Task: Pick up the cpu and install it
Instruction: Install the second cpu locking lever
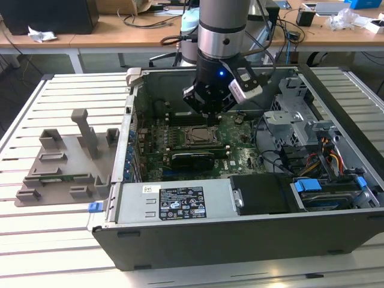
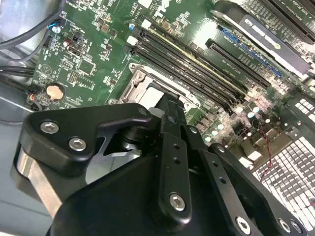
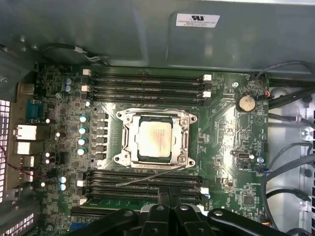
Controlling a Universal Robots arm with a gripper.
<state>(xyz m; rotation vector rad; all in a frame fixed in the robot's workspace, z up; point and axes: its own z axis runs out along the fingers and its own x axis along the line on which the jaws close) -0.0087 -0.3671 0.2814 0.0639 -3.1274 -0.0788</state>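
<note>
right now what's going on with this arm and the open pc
A single robot arm is reaching into an open computer case lying on a slatted table. Its end effector hovers just above the motherboard. In the first wrist view the cpu sits inside the socket frame, apparently already placed, with nothing touching it. The grey holder tray lies outside the case, toward the exterior view's left.

exterior view overlooks case (image 1: 240, 240); wrist views close above motherboard (image 3: 236, 147)
</note>
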